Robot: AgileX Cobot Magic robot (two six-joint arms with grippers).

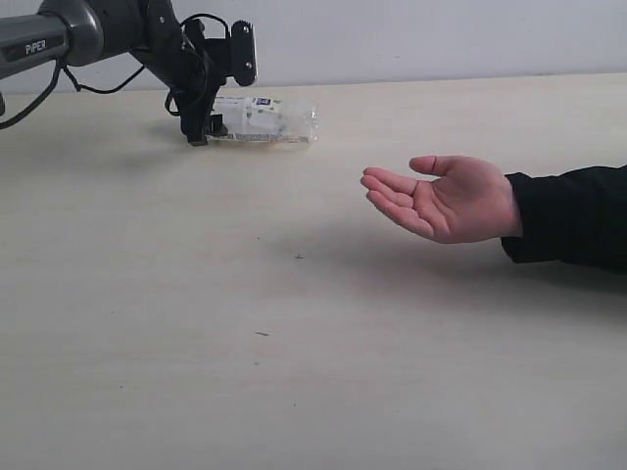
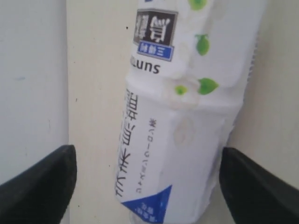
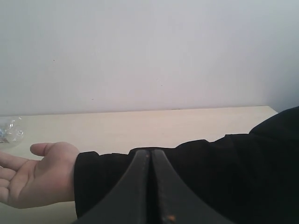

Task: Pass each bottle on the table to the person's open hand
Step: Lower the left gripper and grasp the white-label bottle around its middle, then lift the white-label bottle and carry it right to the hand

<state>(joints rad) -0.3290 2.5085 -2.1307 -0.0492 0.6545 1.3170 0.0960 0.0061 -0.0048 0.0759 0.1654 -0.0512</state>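
One clear bottle [image 1: 266, 121] with a green-white label lies on its side at the far left of the table [image 1: 294, 382]. My left gripper [image 1: 206, 125] is open and straddles its left end. In the left wrist view the bottle [image 2: 182, 121] fills the space between the two black fingertips [image 2: 46, 182], with a gap on one side. The person's open hand [image 1: 446, 201] is held palm up to the right of the bottle. My right gripper [image 3: 150, 154] is shut on nothing, close in front of the black sleeve [image 3: 215, 177], with the hand [image 3: 32, 177] off to the left. No other bottles show.
The person's forearm in the black sleeve [image 1: 573, 230] comes in from the right edge just above the table. A pale wall [image 1: 411, 34] runs along the table's far edge. A clear bit of the bottle [image 3: 9, 132] shows in the right wrist view.
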